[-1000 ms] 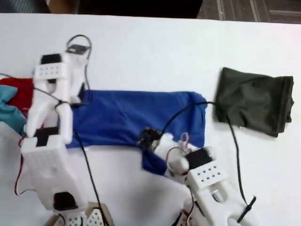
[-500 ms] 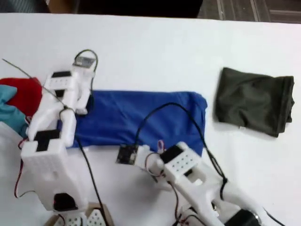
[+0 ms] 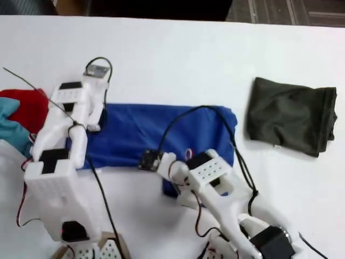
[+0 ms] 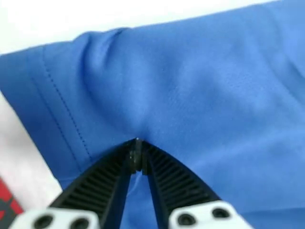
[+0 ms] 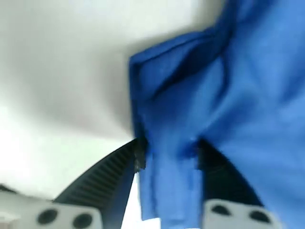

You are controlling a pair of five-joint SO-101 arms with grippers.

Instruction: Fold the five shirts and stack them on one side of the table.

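Blue shirt [image 3: 135, 132] lies across mid-tabletop [image 3: 172, 59], the left hand [image 4: 137, 155] pinched shut on its 9 o'clock end, the right hand [image 5: 167, 155] open around its 6 o'clock edge, a folded dark shirt [image 3: 291, 116] at 3 o'clock.

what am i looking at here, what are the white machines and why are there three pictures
These are two small white robot arms at a white table. Each ends in a pincer for gripping things.

The wide picture comes from a fixed camera looking down on the table, with the left arm and the right arm in it. The other two pictures come from small cameras on the arms' wrists, so each looks along its own pincer.

A blue shirt lies stretched across the middle of the table. A folded dark green shirt sits off to one side. A red shirt and a teal cloth are bunched at the opposite edge.

The left pincer is closed, pinching the blue shirt near its end by the red one. The right pincer is at the shirt's near corner, but its jaws are open.
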